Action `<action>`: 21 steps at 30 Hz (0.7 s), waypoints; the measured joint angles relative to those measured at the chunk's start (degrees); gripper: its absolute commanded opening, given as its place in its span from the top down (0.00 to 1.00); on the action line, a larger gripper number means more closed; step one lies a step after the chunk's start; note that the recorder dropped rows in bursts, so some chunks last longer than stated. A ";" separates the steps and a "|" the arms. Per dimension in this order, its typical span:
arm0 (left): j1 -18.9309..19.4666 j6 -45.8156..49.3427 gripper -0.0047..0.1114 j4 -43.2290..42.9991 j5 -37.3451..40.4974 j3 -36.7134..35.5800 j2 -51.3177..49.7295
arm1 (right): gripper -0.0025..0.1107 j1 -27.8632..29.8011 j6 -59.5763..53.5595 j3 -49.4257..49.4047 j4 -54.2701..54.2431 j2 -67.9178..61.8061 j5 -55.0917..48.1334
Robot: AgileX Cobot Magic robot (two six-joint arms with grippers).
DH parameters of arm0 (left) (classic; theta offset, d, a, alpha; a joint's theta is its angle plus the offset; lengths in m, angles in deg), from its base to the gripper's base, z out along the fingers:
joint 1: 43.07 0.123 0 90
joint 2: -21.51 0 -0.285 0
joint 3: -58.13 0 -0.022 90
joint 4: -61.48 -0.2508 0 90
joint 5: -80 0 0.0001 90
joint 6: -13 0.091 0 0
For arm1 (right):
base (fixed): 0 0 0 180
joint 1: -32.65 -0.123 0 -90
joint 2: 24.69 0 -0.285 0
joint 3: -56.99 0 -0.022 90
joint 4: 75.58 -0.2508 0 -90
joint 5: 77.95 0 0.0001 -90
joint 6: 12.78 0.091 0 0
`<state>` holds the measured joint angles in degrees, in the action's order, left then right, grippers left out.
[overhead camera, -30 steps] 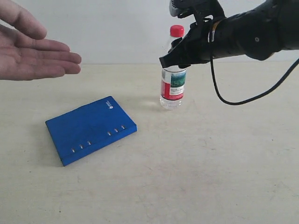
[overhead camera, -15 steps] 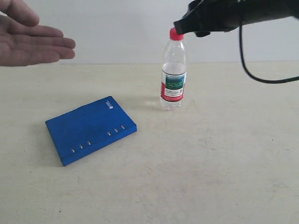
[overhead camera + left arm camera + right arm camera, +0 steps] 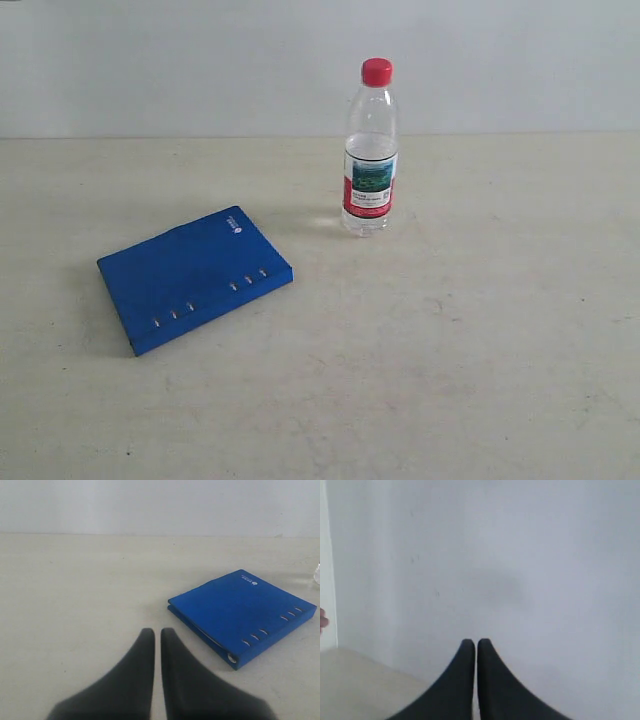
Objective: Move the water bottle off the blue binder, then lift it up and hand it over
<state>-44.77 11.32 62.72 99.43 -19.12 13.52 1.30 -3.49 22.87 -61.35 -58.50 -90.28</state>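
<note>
The water bottle [image 3: 370, 150], clear with a red cap and a red, white and green label, stands upright on the table to the right of the blue binder [image 3: 192, 277]. The binder lies flat and closed, also in the left wrist view as the blue binder [image 3: 245, 612]. A sliver of the bottle [image 3: 317, 575] shows at that view's edge. My left gripper [image 3: 156, 632] is shut with nothing in it, low over the table and short of the binder. My right gripper [image 3: 476, 642] is shut and empty, facing a white wall. Neither arm shows in the exterior view.
The beige table [image 3: 450, 340] runs back to a white wall [image 3: 200, 60]. A fingertip [image 3: 322, 621] of a person's hand shows at the edge of the right wrist view.
The right arm has risen off the bottle and left the exterior view. The open hand at the upper left has withdrawn out of view. The bottle and binder stay put.
</note>
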 measured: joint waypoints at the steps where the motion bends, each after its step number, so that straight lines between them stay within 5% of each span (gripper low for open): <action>1: 0.00 0.00 0.92 0.00 -0.13 0.00 0.00 | 0.98 0.00 1.20 -7.27 -0.61 7.18 5.89; 5: 0.00 -4.28 0.92 14.22 -4.73 0.00 0.00 | 0.95 0.00 13.16 -31.61 -9.55 11.61 18.77; 8: 0.00 -5.57 0.92 22.97 -7.44 0.00 0.00 | 0.73 0.00 23.55 -42.06 -10.12 2.02 26.49; 11: 0.00 -5.77 0.92 23.84 -8.12 0.00 0.00 | 0.49 0.00 29.10 -42.58 -3.25 -10.23 33.62; 21: 0.00 -6.72 0.92 25.78 -6.15 0.00 0.00 | 0.49 0.00 35.74 -33.12 5.27 -44.90 42.97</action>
<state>-44.77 4.60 88.50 93.28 -19.12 13.52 1.30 32.24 -10.26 -56.08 -103.40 -47.31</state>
